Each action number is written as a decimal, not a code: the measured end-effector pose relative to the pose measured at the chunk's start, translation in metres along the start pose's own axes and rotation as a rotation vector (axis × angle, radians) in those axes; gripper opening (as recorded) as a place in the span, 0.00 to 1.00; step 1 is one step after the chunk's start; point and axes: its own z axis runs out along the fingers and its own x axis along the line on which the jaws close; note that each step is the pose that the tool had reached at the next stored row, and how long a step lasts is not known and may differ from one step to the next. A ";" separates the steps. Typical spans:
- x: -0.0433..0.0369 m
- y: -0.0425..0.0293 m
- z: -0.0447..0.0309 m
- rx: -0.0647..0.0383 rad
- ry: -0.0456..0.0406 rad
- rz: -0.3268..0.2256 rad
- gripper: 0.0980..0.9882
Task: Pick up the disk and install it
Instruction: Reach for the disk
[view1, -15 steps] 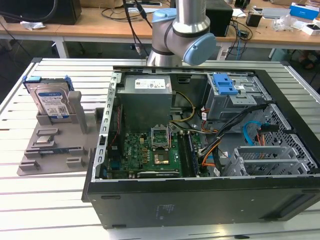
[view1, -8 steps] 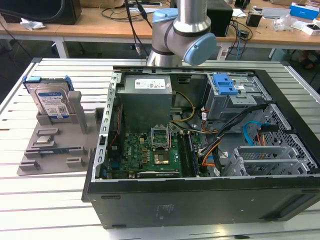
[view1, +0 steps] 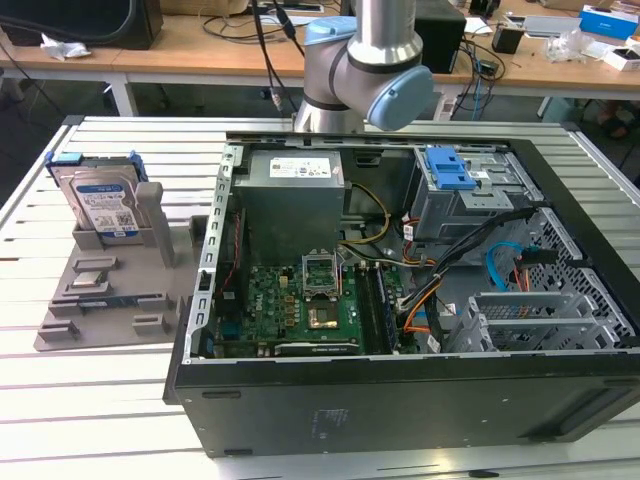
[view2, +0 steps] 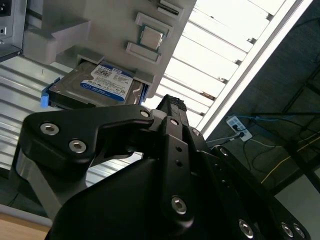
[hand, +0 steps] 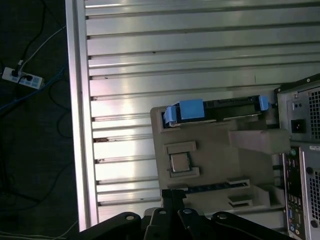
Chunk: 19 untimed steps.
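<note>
Arm (view1: 385, 35) vert., claw (hand: 172, 192) (pinched closed)

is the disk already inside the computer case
No, the disk stands upright in the grey holder at the exterior view's left, outside the computer case.

The disk (view1: 102, 200) stands upright in a grey holder (view1: 100, 325) near the counter's (view1: 60, 400) edge on the exterior view's left, with open air above its top. A holder post (view1: 150, 210) stands just beside it, and the open computer case's (view1: 400, 400) wall rises close by. Bare counter lies along the near edge. Inside the case, cables (view1: 470, 245) cross beside the drive cage (view1: 450, 205).
</note>
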 end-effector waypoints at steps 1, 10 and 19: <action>-0.0010 0.0002 0.0000 0.000 0.0000 0.000 0.01; -0.0085 0.0035 0.0004 0.000 0.0000 0.000 0.01; -0.0165 0.0112 0.0009 0.000 -0.0001 0.000 0.01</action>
